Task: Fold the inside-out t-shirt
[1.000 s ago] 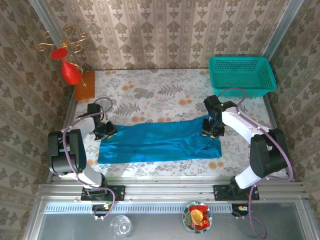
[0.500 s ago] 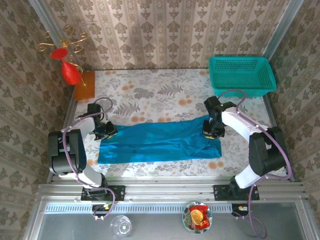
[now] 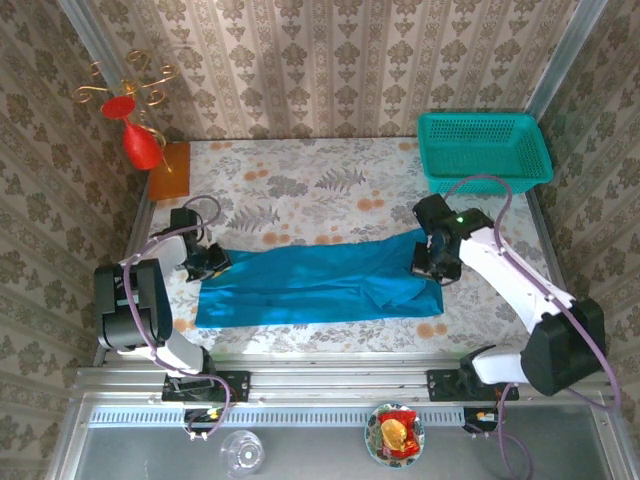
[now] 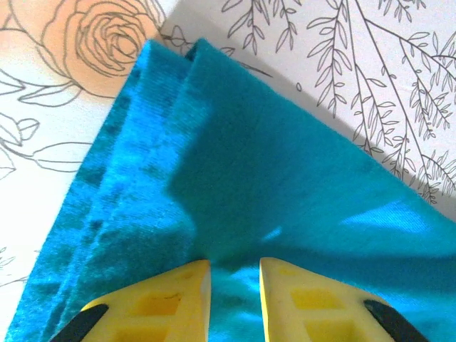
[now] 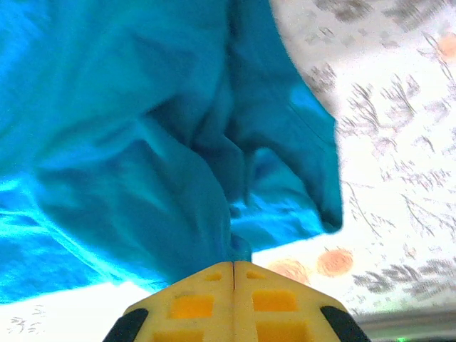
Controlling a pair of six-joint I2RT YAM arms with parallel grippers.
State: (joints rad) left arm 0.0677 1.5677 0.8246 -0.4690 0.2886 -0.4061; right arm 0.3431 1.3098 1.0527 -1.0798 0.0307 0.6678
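The bright blue t-shirt [image 3: 310, 285] lies as a long folded strip across the near half of the flowered table [image 3: 320, 190]. My left gripper [image 3: 208, 262] sits on the strip's far left corner. In the left wrist view its yellow fingers [image 4: 185, 299] stand a narrow gap apart with blue cloth [image 4: 271, 171] between them, the gripper [image 4: 235, 285] partly open over the shirt. My right gripper [image 3: 432, 262] is at the strip's far right corner. In the right wrist view the gripper [image 5: 234, 267] is shut, pinching a raised fold of the shirt [image 5: 142, 142] at its tips.
A teal mesh basket [image 3: 485, 150] stands at the back right corner. A red vase [image 3: 140, 145] on an orange block [image 3: 170, 170] stands at the back left. In front of the table's rail sit a bowl [image 3: 394, 432] and a glass [image 3: 240, 452].
The right arm's elbow has swung out to the right, and its gripper has shifted slightly right with the shirt's end. The left gripper has barely moved.
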